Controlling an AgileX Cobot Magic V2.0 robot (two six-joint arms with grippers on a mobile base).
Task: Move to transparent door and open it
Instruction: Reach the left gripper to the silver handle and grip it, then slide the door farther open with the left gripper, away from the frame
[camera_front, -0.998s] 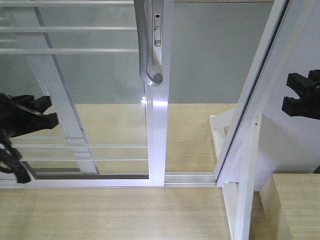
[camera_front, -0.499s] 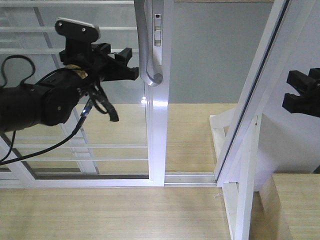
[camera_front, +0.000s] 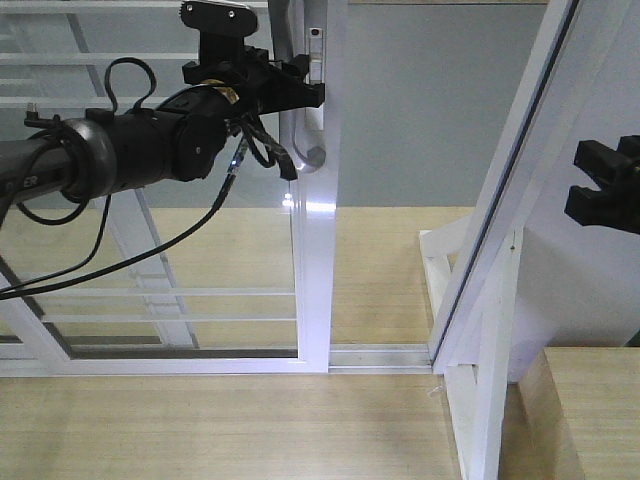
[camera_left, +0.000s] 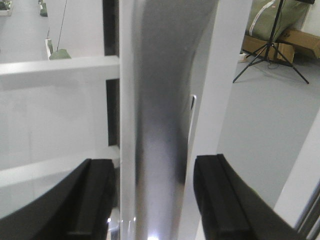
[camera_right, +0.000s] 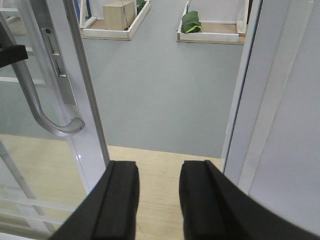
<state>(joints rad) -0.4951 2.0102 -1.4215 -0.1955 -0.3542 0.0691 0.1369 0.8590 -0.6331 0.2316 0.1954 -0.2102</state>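
The transparent door (camera_front: 318, 250) is a glass panel in a white frame with thin horizontal bars. Its curved grey handle (camera_front: 308, 152) hangs on the stile. My left gripper (camera_front: 298, 92) is open and straddles the handle's upper part. In the left wrist view the handle (camera_left: 160, 125) runs up between the two black fingers (camera_left: 95, 200), with a gap on each side. My right gripper (camera_front: 603, 187) hovers at the right edge, open and holding nothing. In the right wrist view it (camera_right: 159, 200) points at the doorway gap, with the handle (camera_right: 42, 112) off to its left.
A second white-framed panel (camera_front: 510, 200) leans at an angle on the right, on a white frame base (camera_front: 480, 400). A floor track (camera_front: 380, 356) runs between the door and that panel. A wooden box (camera_front: 590, 410) sits at the lower right. A tripod (camera_left: 272, 45) stands beyond the glass.
My left arm moved forward from the left and swung right until its open fingers came around the door handle. The right gripper and the door have not moved.
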